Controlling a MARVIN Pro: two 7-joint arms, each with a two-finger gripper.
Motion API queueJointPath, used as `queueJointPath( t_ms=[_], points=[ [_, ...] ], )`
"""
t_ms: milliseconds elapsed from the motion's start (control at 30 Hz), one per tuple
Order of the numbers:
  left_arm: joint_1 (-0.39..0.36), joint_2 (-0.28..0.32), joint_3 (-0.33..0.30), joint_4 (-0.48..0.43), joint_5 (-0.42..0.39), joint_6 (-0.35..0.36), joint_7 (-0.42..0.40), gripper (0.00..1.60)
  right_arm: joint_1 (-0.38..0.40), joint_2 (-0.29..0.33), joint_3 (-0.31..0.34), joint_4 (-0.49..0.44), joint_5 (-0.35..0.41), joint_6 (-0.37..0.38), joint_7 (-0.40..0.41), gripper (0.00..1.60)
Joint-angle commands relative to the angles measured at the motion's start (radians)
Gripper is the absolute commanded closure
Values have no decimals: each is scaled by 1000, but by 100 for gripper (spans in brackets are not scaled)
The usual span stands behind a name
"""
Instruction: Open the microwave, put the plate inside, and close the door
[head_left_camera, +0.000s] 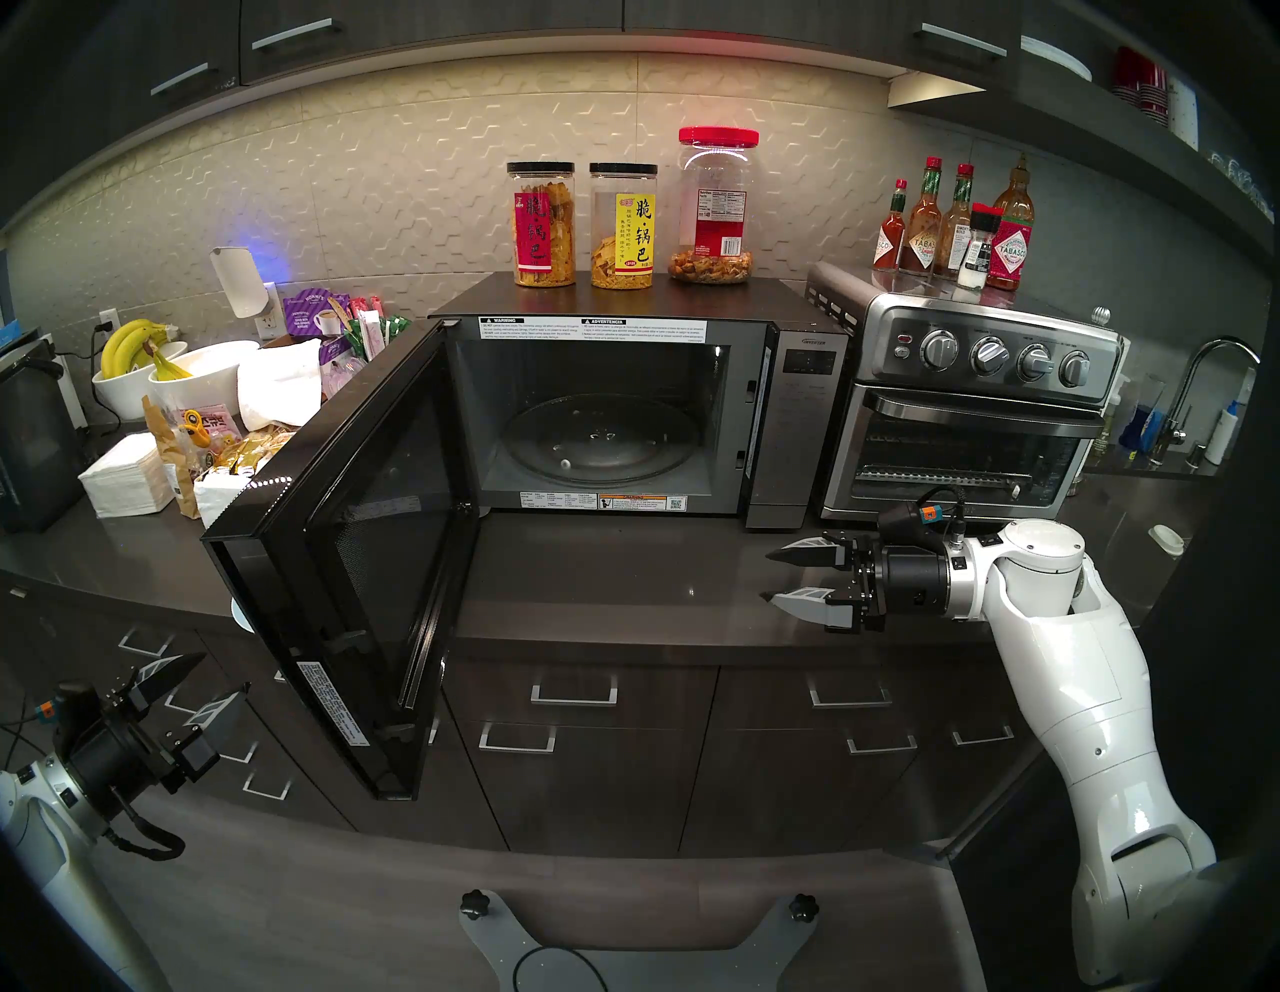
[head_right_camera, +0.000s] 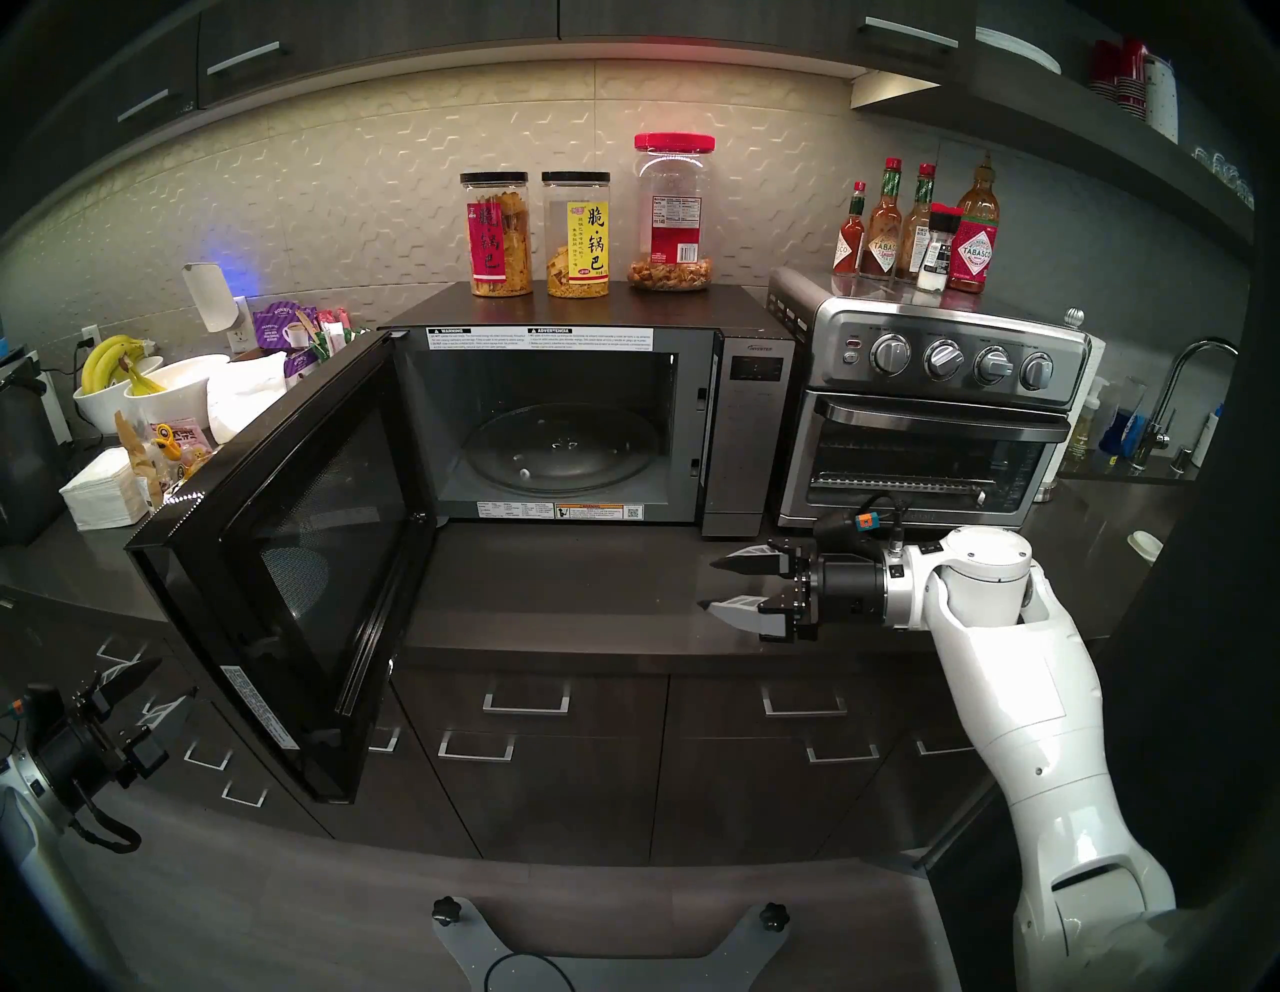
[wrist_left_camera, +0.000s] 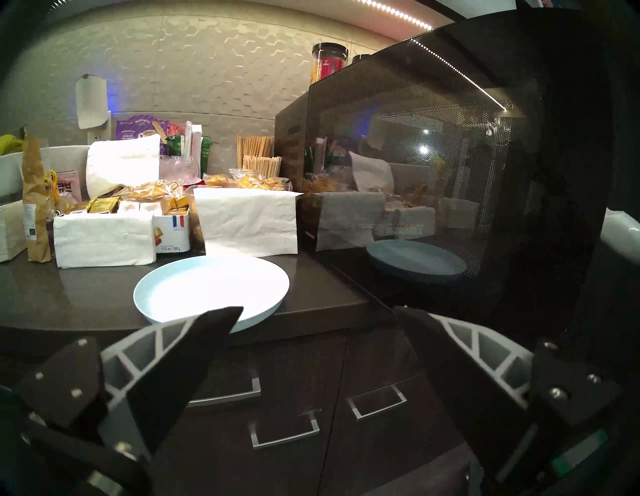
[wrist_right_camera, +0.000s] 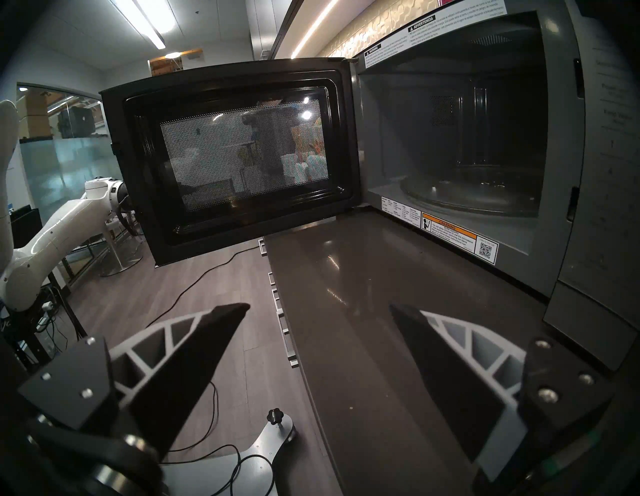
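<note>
From the head views, the microwave (head_left_camera: 623, 409) stands with its door (head_left_camera: 346, 554) swung wide; the right gripper (head_left_camera: 796, 575) hovers spread and empty. In the left wrist view, the left gripper (wrist_left_camera: 318, 311), also spread and empty, faces the plate (wrist_left_camera: 211, 287) at the counter's near edge, left of the door. Carried carelessly, the plate might strike the door's edge.

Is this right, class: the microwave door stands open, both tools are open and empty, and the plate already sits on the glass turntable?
One error: the plate is not on the turntable, which is bare. The left wrist view shows it on the counter, left of the open door. Left tool and right tool are open, empty.
</note>
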Motion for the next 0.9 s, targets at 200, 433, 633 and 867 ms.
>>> queueJointPath(
  t_ms=[200,433,633,867],
  points=[
    [75,154,-8,84,-96,-55,-8,0,15,0,7,-8,3,3,4,0],
    [79,219,5,143,-117,-54,-8,0,15,-2,8,-8,1,4,5,0],
    [61,276,17,209,-119,-62,-8,0,15,-3,9,-8,-1,4,6,0],
    [42,323,31,279,-118,-79,-8,0,15,-5,11,-8,-3,5,8,0]
  ],
)
